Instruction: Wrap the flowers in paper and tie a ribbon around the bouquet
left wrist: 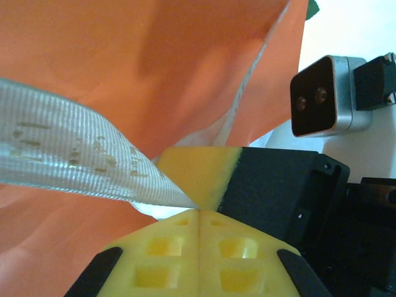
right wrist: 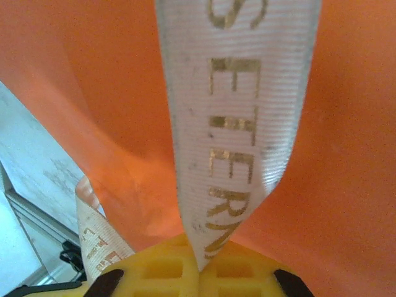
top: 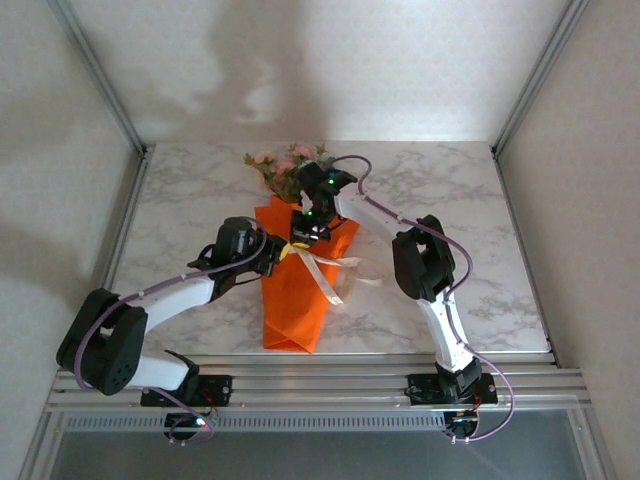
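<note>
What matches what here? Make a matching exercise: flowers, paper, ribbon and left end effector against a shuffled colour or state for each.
Things:
1. flowers
2. paper
3. ribbon
4. left end effector

Descriptions:
A. shut, pinching the ribbon
B. bright orange
C. pale, with gold lettering
D. pink blooms, green leaves

Pairs: 1-D, 2-B, 3-C, 4-A
</note>
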{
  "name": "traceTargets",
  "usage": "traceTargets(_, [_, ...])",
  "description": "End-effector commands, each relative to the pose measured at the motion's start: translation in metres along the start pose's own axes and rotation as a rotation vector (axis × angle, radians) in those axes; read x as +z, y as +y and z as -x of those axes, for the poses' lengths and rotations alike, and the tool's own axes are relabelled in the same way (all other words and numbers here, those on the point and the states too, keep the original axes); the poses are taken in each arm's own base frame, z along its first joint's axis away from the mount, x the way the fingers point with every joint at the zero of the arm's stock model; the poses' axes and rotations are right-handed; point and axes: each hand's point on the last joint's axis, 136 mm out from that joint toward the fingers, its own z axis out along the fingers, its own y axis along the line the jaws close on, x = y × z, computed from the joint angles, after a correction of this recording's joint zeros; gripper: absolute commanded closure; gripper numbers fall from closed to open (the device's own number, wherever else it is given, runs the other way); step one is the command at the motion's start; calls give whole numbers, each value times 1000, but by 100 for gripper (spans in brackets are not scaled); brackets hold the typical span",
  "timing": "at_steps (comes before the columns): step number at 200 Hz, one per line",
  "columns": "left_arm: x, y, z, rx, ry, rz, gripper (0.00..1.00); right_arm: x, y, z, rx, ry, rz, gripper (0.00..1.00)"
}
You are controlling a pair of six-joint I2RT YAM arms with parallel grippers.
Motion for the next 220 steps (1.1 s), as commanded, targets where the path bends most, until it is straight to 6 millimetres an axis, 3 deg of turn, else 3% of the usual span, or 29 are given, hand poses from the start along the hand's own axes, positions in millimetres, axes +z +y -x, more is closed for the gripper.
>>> traceTargets(1, [-4, -2, -3, 30, 4, -9, 100, -3, -3, -16, -38, 80, -42, 87])
traceTargets(54, [0, 2, -1, 37, -1, 5, 100, -28, -6, -6, -121, 62, -126, 65])
traceTargets(97, [6, 7, 1, 33, 0, 25, 100, -62, -13, 10, -163, -73, -218, 59])
traceTargets(127, [7, 7, 1, 35, 3, 31, 100, -84, -4, 17, -259, -198, -194, 56])
traceTargets(166, [6, 5, 1, 40, 3, 36, 100, -99, 22, 1, -716, -495, -29, 51])
traceTargets(184, [7, 4, 1, 44, 7, 38, 100, -104, 32, -16, -928, -609, 59, 39])
traceTargets(196, [7, 5, 2, 46, 7, 44, 100, -96, 33, -31, -1099, -646, 81, 25])
traceTargets(220, [8, 1, 4, 52, 8, 43, 100, -70, 30, -45, -1320, -623, -31, 20])
